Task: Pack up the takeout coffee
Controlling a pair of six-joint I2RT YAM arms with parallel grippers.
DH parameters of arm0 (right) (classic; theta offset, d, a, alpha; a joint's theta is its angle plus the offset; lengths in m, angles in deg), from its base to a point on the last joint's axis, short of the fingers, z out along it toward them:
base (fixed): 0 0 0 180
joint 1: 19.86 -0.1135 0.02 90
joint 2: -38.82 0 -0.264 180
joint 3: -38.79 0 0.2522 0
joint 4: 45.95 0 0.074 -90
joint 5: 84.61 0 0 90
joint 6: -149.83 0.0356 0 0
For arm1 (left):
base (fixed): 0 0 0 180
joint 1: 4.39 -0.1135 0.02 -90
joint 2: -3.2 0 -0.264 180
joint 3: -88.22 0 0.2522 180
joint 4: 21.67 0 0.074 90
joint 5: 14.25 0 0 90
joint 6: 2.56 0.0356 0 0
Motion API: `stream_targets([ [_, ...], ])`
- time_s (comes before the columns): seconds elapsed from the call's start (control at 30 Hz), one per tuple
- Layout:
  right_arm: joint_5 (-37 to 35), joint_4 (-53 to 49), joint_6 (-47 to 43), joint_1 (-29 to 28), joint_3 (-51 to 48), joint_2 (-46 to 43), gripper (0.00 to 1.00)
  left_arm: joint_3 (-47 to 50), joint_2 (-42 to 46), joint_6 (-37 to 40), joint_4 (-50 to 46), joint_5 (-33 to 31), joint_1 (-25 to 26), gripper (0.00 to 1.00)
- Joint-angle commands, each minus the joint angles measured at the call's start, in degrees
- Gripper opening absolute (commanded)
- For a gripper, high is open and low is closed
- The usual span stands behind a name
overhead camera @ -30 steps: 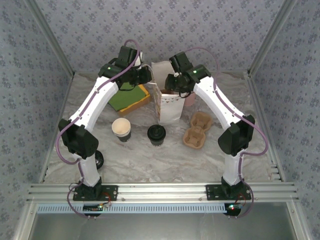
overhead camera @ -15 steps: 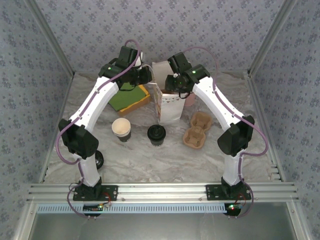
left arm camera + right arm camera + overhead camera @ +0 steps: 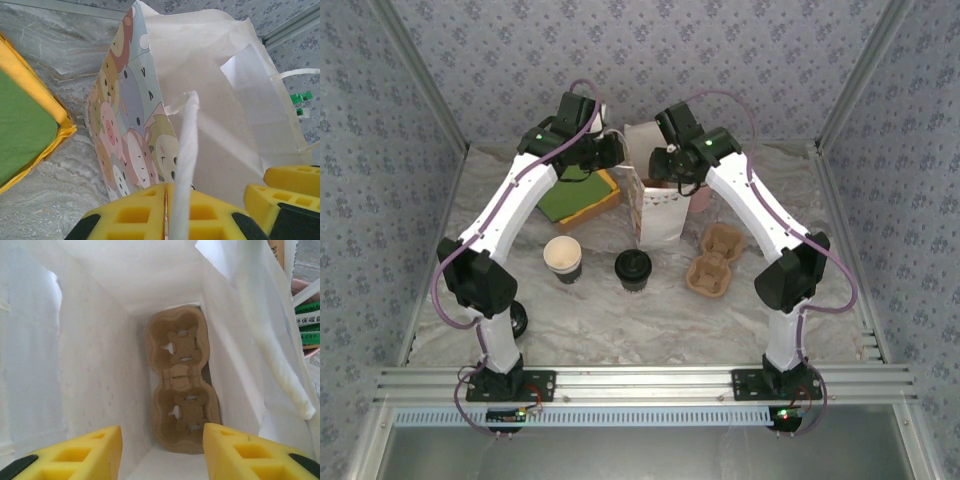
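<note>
A grey-veined marble-look table (image 3: pixel 620 320) sits between walls (image 3: pixel 650 50) of blue flowered wallpaper, with an aluminium rail (image 3: pixel 650 380) at 6 o'clock. The takeout coffee (image 3: pixel 633 268) stands upright mid-table, at 6 o'clock of the paper bag (image 3: pixel 655 205). 1 open cup (image 3: pixel 562 258) stands at its 9 o'clock. The left gripper (image 3: pixel 167 210) is clamped on the bag's handle (image 3: pixel 186 145). The right gripper (image 3: pixel 162 450) hangs over the bag's mouth, jaws apart.
</note>
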Motion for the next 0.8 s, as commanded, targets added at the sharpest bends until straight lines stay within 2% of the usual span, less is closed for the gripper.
stream_targets([
  [0.0,-1.48,-2.25,-1.63,-0.76,3.31,0.43,0.5,0.21,1.64,1.1,0.46,-0.1,0.33,0.09],
  [0.3,-4.72,-2.41,-5.87,-1.93,6.78,-1.46,0.58,0.26,1.56,1.34,-0.08,-0.2,0.01,0.09],
  [0.57,-9.52,-8.22,-6.2,-1.07,7.71,-3.07,0.55,0.26,1.86,1.43,-0.25,-0.24,0.07,0.09],
  [0.77,-8.18,-6.13,-5.7,0.79,1.13,-6.02,0.54,0.26,1.95,1.52,-0.23,0.16,0.06,0.09],
])
